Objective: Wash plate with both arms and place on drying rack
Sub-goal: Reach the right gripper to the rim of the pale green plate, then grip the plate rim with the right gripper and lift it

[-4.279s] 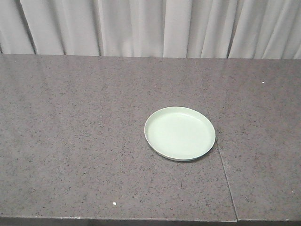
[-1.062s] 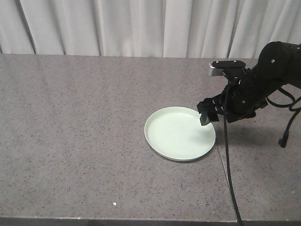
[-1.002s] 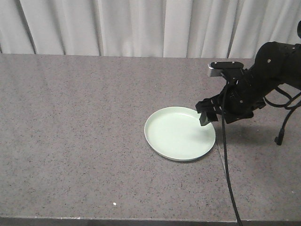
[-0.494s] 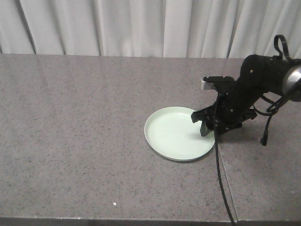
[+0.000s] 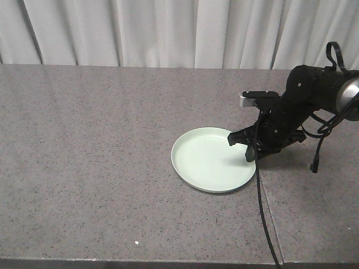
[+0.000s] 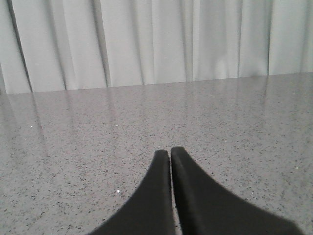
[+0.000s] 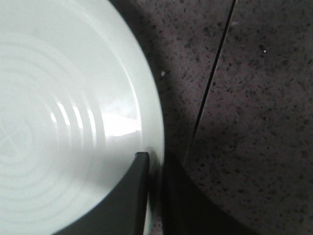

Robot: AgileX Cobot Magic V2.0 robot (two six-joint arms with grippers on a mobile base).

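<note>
Plate: we see the plate (image 5: 210, 168) lying flat on the desk (image 5: 84, 157), its rim just beside the seam (image 5: 269, 213) in the top.
Right gripper: the right gripper (image 5: 247, 150) is clamped on the plate's seam-side rim, one finger inside and one outside.
Left gripper: the left gripper (image 6: 169, 155) has its fingers pressed together, holding nothing.

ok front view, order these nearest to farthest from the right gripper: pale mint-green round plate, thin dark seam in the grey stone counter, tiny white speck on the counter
1. Pale mint-green round plate: its right rim sits between the right gripper's fingers.
2. Thin dark seam: just right of the gripper.
3. Tiny white speck: far front-left, near the counter's front edge.
</note>
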